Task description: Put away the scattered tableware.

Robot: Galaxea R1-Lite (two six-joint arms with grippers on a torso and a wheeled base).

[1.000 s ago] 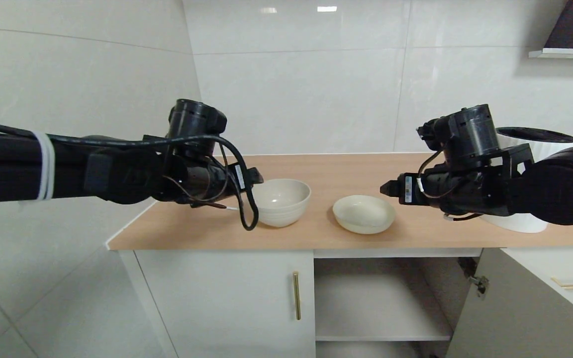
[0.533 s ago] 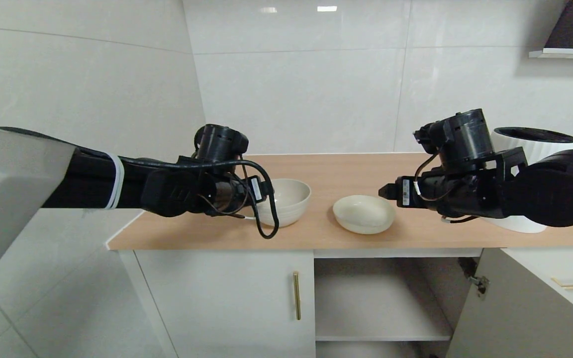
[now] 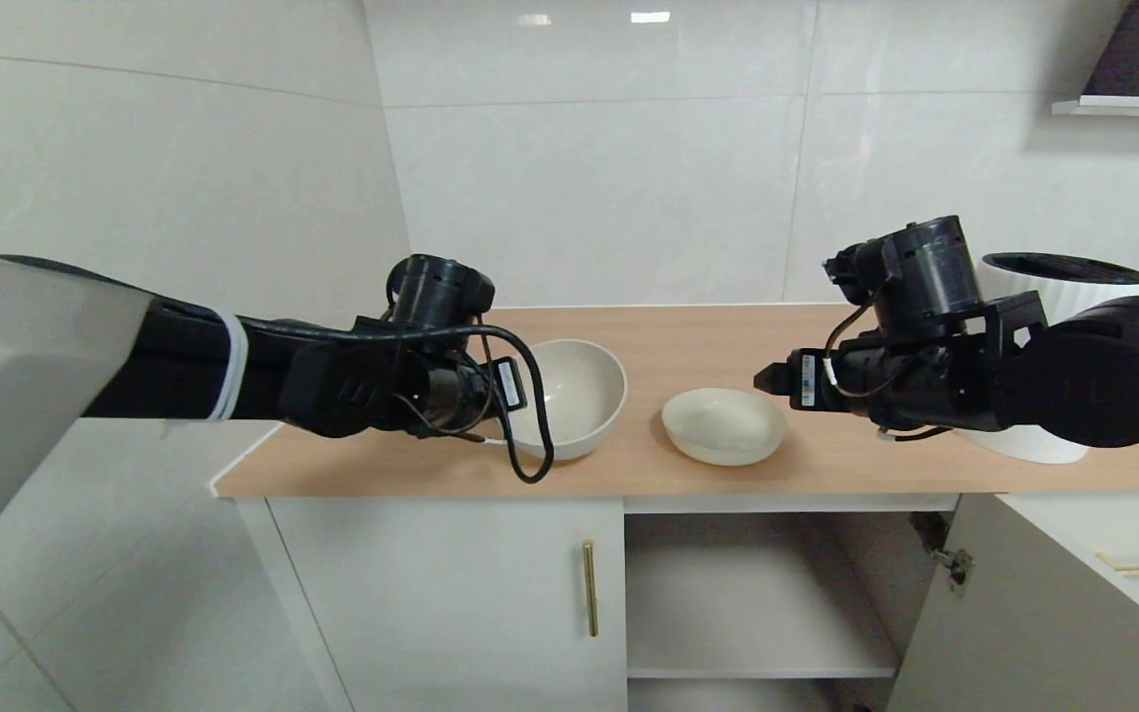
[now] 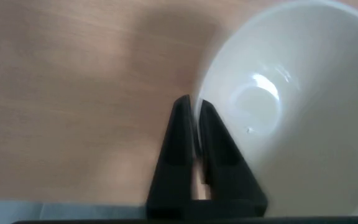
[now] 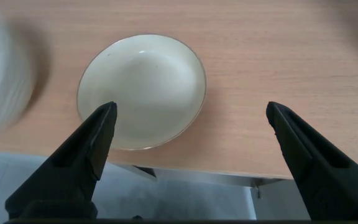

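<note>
The left gripper [image 4: 194,106] is clamped on the rim of the deep bowl [image 4: 291,112], one finger inside the wall and one outside. That's probably why the bowl is seen tipped on the wooden counter [image 3: 688,336] instead of sitting flat, since a rim pinch like that lets it be picked up by one edge. Whether its foot is touching the wood can't be told. The right gripper [image 5: 191,106] is held spread wide with nothing in it, hovering by the shallow dish [image 5: 142,90], which lies flat just beside the bowl, so it looks lined up for a grab of its own. Underneath, the cupboard [image 3: 747,593] stands open, presumably so both pieces can be shelved there. A white ribbed container [image 3: 1064,272] is parked behind the right arm.
</note>
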